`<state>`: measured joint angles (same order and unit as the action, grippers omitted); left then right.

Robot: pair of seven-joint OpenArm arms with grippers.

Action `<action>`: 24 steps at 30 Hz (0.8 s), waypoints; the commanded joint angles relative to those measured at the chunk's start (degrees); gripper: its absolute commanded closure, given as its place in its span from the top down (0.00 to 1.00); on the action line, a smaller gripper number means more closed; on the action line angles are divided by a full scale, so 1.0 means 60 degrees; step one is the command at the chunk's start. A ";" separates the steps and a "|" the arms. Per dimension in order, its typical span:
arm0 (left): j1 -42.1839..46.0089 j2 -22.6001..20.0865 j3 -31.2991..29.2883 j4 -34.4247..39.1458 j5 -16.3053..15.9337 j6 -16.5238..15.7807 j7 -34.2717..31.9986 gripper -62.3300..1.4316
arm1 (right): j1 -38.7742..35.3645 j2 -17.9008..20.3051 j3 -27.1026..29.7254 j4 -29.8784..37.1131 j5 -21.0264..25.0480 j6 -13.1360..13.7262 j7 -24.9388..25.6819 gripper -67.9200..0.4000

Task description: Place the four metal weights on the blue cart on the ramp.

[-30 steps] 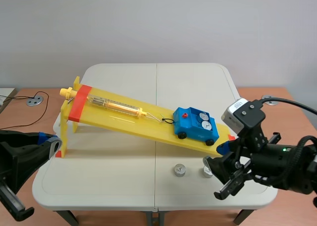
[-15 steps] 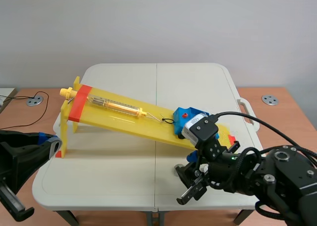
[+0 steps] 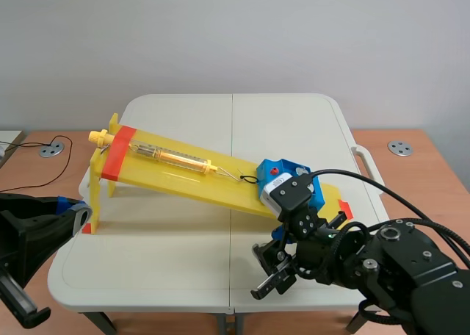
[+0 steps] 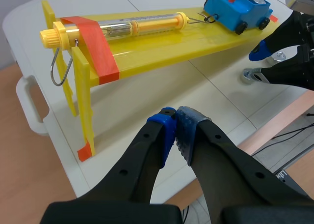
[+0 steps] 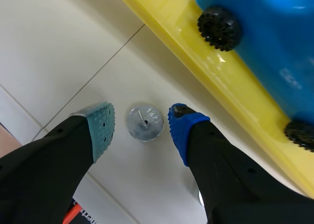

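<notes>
The right tool has swung inward along the surface's near edge. It now hangs spread around a weight below the ramp, near the cart, so a pinch looks next. The left tool, pressed together, sits off the near left corner.

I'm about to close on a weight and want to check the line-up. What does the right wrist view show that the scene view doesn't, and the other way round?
Of the two, only the right wrist view shows the small round metal weight. It lies on the table between the right gripper's open fingers, apart from both pads. Of the two, only the scene view shows the clear spring scale hooked to the cart, and the ramp's raised end. Both show the yellow plastic ramp, the blue toy cart and the white table.
</notes>
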<state>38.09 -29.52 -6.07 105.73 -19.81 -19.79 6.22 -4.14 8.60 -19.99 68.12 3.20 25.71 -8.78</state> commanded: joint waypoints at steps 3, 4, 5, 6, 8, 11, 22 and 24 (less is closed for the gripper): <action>-0.0215 0.0022 -0.0146 0.0656 -0.0750 -0.0415 -0.0845 0.08 | 0.0907 -0.0270 -0.0135 0.0368 0.0310 -0.0157 0.1472 0.38; -0.0215 0.0022 -0.0146 0.0656 -0.0750 -0.0415 -0.0845 0.08 | 0.0907 -0.0273 -0.0168 0.0357 0.0306 -0.0164 0.1472 0.38; -0.0215 0.0022 -0.0146 0.0656 -0.0750 -0.0415 -0.0845 0.08 | 0.0907 -0.0273 -0.0204 0.0357 0.0306 -0.0182 0.1472 0.38; -0.0215 0.0022 -0.0146 0.0656 -0.0750 -0.0415 -0.0845 0.08 | 0.0907 -0.0273 -0.0237 0.0350 0.0306 -0.0186 0.1464 0.38; -0.0215 0.0022 -0.0146 0.0656 -0.0750 -0.0415 -0.0845 0.08 | 0.0903 -0.0273 -0.0255 0.0299 0.0306 -0.0186 0.1461 0.38; -0.0215 0.0022 -0.0146 0.0656 -0.0750 -0.0415 -0.0845 0.08 | 0.0903 -0.0273 -0.0255 0.0131 0.0306 -0.0306 0.1461 0.38; -0.0215 0.0022 -0.0146 0.0656 -0.0750 -0.0415 -0.0849 0.08 | 0.0907 -0.0270 -0.0255 -0.0204 0.0306 -0.0681 0.1421 0.28; -0.0215 0.0022 -0.0146 0.0656 -0.0750 -0.0415 -0.0849 0.08 | 0.0907 -0.0270 -0.0255 -0.0204 0.0306 -0.0776 0.1275 0.22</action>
<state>38.09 -29.52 -6.07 105.73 -19.81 -19.79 6.22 -3.66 7.77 -21.50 64.86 2.96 22.85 -6.28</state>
